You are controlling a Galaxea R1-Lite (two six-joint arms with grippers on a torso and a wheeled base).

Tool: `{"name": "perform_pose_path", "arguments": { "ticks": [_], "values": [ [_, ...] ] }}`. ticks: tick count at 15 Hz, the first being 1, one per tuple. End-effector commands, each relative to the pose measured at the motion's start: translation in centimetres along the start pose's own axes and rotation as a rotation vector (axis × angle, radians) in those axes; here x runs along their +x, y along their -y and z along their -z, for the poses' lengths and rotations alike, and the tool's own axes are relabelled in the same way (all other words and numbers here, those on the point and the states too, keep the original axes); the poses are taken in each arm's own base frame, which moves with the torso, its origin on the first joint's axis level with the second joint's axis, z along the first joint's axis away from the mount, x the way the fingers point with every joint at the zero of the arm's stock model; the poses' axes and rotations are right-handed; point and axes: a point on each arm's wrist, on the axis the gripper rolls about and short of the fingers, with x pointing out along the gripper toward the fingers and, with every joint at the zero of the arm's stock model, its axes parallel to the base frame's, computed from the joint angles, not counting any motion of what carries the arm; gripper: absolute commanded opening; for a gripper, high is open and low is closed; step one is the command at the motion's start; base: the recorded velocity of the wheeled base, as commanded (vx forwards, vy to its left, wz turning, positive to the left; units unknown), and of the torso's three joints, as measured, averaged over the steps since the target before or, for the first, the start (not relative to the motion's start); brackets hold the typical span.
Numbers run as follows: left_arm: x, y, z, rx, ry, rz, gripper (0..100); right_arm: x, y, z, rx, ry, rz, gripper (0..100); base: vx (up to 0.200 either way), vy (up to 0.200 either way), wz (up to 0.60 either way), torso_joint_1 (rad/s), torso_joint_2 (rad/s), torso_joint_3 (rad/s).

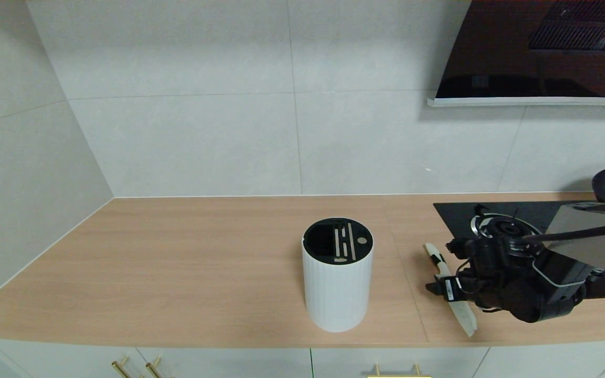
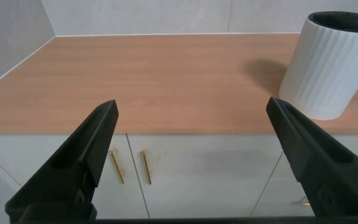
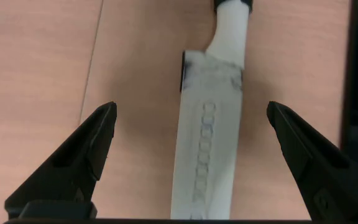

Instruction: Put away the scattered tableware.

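The knife is lying flat on the counter, between the holder and the stove, apart from both. Its long axis is running from the back wall toward the front edge, slanting a little to the robot's right as it nears the edge. The narrow handle end is pointing toward the wall and the broad white blade toward the front edge.

The right gripper is hovering just over the knife with its fingers spread wide, one on each side of the blade, gripping nothing.

The left gripper is hanging in front of the counter edge, its jaws likewise released and empty, with the holder standing upright off to its side.
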Motion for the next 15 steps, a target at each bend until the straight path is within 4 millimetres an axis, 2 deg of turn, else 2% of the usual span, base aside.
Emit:
{"name": "perform_pose_path", "arguments": {
  "ticks": [1, 3, 13, 14, 15],
  "values": [
    [0.0, 0.0, 0.0, 0.000, -0.001, -0.001, 100, 0.9, 0.0, 0.4, -0.001, -0.012, 0.011, 100, 0.000, 0.000, 0.00, 0.000, 0.00, 0.000],
    [0.0, 0.0, 0.0, 0.000, -0.001, -0.001, 100, 1.7, 0.1, 0.3, 0.004, -0.004, 0.049, 100, 0.000, 0.000, 0.00, 0.000, 0.00, 0.000],
    [0.0, 0.0, 0.0, 0.000, -0.001, -0.001, 100, 2.6, 0.5, -0.3, 0.030, 0.036, 0.064, 100, 0.000, 0.000, 0.00, 0.000, 0.00, 0.000],
    [0.0, 0.0, 0.0, 0.000, -0.001, -0.001, 100, 2.6, 0.5, -0.3, 0.030, 0.035, 0.064, 0, 0.000, 0.000, 0.00, 0.000, 0.00, 0.000],
    [0.0, 0.0, 0.0, 0.000, -0.001, -0.001, 100, 3.0, 0.5, 0.1, 0.028, 0.026, 0.064, 0, 0.000, 0.000, 0.00, 0.000, 0.00, 0.000]
  ]
}}
